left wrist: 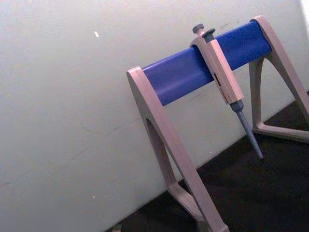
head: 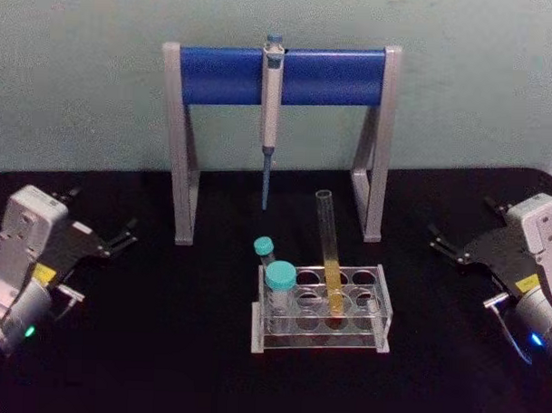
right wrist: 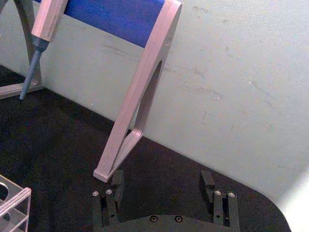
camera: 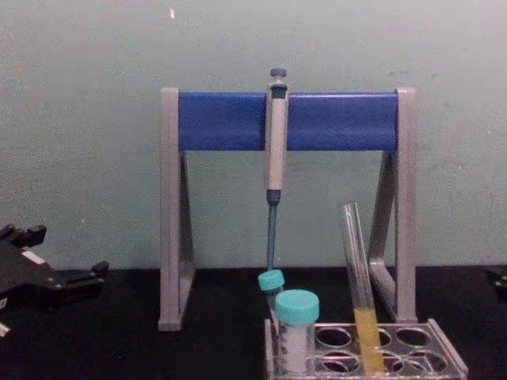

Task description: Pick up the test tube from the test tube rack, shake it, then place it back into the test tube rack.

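Head view: the left pincer [head: 123,236] rests low over the black table [head: 162,366] near its left edge, well apart from the rack [head: 382,312]. In the chest view this pincer [camera: 59,255] has its two fingers spread and holds nothing. Further right, at the back by the wall, stands a grey-legged stand [head: 224,75] with a blue crossbar. A grey pipette [head: 271,107] hangs from the middle of the bar, tip down. The left wrist view shows the same stand [left wrist: 178,79] and pipette [left wrist: 223,73] from the side. In front of the stand, near the table's middle, the clear rack sits flat. Two teal-capped tubes occupy its left end, a small one [head: 264,248] behind and a larger one [head: 280,279] in front. Just right of them the test tube [head: 330,254] stands in a hole near the rack's middle. It is uncapped, its lower part holds yellow liquid, and its top leans slightly left. The chest view shows the test tube [camera: 360,293] rising well above the rack [camera: 445,350] and clear of both pincers. At the far right the right pincer [head: 441,241] sits over the table, well apart from the rack. In the right wrist view this pincer [right wrist: 162,184] has its fingers [right wrist: 117,184] wide apart, with nothing between them.
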{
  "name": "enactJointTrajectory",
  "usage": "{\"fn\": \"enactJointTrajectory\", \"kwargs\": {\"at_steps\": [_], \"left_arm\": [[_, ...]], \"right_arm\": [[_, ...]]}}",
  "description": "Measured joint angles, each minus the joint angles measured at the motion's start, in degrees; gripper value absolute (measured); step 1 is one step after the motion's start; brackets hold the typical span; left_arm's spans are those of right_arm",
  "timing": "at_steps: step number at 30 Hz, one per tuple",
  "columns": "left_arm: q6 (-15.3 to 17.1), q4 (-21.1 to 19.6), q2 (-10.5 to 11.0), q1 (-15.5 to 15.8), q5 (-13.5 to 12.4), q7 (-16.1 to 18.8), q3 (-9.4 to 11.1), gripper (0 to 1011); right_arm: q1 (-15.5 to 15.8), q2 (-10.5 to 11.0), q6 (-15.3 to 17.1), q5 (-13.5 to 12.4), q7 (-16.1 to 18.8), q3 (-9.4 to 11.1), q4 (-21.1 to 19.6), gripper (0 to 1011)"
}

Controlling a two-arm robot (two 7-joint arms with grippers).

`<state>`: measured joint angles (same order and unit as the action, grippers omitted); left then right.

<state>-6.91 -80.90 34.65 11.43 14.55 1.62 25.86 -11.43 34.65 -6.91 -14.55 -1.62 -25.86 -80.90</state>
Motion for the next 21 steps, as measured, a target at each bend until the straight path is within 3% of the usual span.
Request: {"fn": "enactJointTrajectory", "kwargs": {"at_steps": [21], "left_arm": [[0.0, 0.0, 0.0, 0.0, 0.0, 0.0, 0.0, 1001]], "right_arm": [[0.04, -0.09, -0.08, 0.21, 0.09, 0.18, 0.0, 1000]]}}
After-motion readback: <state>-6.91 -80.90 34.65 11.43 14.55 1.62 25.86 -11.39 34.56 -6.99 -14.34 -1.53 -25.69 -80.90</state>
